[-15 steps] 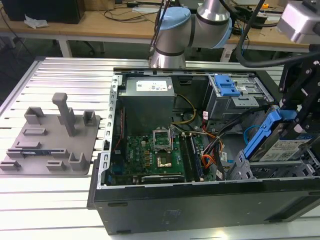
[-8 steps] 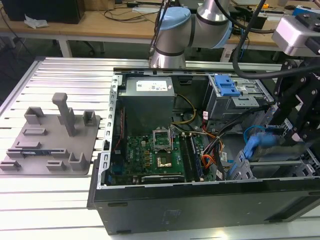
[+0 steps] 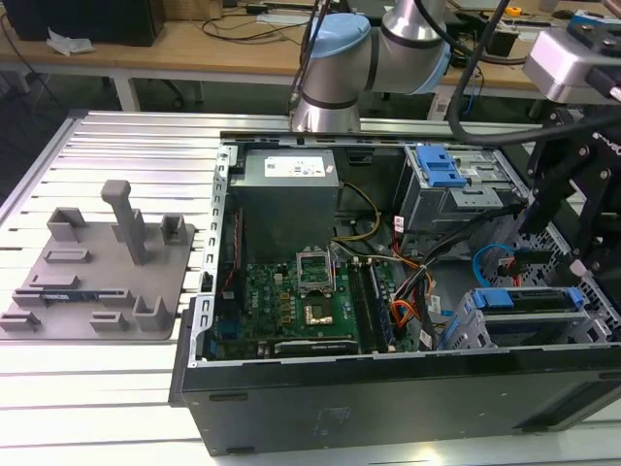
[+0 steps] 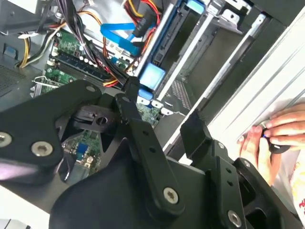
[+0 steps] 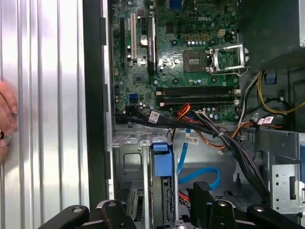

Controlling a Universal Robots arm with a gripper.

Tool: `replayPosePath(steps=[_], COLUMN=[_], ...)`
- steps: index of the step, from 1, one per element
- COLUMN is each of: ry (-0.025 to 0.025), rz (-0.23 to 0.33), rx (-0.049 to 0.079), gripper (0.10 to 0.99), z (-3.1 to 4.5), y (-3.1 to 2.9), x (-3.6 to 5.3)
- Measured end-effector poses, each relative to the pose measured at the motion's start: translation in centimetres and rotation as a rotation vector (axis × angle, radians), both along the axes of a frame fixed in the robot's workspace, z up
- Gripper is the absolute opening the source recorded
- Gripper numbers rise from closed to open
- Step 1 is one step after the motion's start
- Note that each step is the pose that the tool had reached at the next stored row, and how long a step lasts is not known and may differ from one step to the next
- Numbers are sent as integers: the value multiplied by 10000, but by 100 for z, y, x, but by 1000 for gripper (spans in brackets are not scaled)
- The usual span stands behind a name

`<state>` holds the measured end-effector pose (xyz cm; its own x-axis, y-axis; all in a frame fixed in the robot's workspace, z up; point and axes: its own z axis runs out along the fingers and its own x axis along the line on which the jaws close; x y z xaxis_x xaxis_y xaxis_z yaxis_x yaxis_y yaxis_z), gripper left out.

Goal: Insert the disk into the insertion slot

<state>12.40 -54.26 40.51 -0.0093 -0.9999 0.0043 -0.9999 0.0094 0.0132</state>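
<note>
The disk [image 3: 529,316], grey with a bright blue carrier, lies inside the insertion slot [image 3: 466,325], a grey metal cage at the case's corner on the exterior view's right. In both wrist views I see the disk edge-on, its blue carrier end [image 5: 162,160] [image 4: 152,76] seated between the cage walls [image 5: 128,162] [image 4: 209,45]. My gripper [image 3: 563,228] hovers above that cage. Its black fingers [image 4: 131,93] stand apart with nothing between them, and the gripper [image 4: 162,112] [image 5: 157,210] is open just off the carrier's end.
The open computer case holds a motherboard [image 3: 310,296], a power supply [image 3: 286,194], cable bundles [image 5: 209,126] and a second bay with a ridged blue latch [image 3: 439,170]. A grey fixture plate [image 3: 97,272] lies on the slatted table. A person's hand [image 4: 274,138] rests beside the case.
</note>
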Motion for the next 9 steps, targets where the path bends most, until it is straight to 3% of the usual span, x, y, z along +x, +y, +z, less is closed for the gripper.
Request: replayPosePath(steps=[2, 4, 5, 8, 9], ry=[0, 0, 0, 0, 1], rz=[0, 0, 0, 0, 0], rx=[-99, -387, -665, -1291, -1598], gripper=[624, 624, 624, 624, 624], z=[0, 0, 0, -1, 0], y=[75, 152, 188, 243, 268], x=[0, 0, 0, 0, 0])
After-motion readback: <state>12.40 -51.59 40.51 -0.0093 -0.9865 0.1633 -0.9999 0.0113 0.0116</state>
